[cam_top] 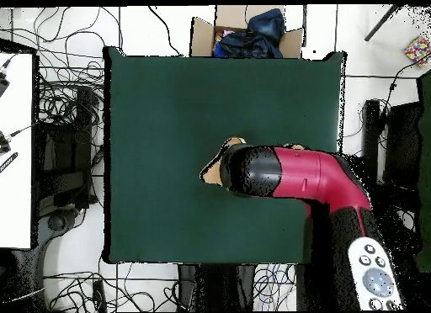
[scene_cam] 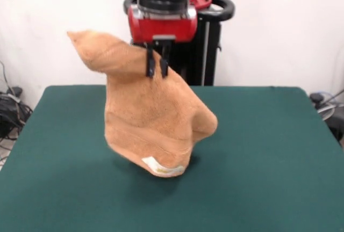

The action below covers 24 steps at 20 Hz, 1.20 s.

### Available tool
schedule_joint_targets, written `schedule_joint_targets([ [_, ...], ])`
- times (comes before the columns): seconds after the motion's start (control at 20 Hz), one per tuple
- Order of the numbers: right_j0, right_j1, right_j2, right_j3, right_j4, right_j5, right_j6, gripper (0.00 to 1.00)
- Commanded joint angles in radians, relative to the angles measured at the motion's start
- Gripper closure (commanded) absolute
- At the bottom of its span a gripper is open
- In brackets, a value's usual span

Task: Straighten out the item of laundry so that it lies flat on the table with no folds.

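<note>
Dangling towel [scene_cam: 153, 119], white label [scene_cam: 156, 164] unreadable, end effector [scene_cam: 157, 65] pinching it.

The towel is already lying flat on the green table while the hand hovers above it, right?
Not quite. The towel is not flat: the front view shows it hanging bunched from the hand, which is shut on its upper part, lifted above the green table. In the overhead view the arm hides most of it.
</note>
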Motion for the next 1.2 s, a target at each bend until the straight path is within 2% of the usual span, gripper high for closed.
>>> schedule_joint_targets([
  [0.05,-0.014,-0.079,0.107,0.113,0.048,0.084,-0.101,1.0],
  [0.25,-0.041,-0.094,0.122,0.11,0.057,0.084,-0.117,1.0],
  [0.4,-0.057,-0.107,0.128,0.063,0.068,0.128,-0.114,1.0],
  [0.55,-0.073,-0.101,0.126,-0.039,0.077,0.218,-0.109,1.0],
  [0.85,-0.075,-0.03,0.127,-0.316,0.079,0.464,-0.063,1.0],
  [1.0,-0.073,-0.005,0.13,-0.4,0.073,0.471,-0.046,1.0],
  [1.2,-0.06,0.043,0.133,-0.512,0.061,0.549,-0.023,1.0],
])
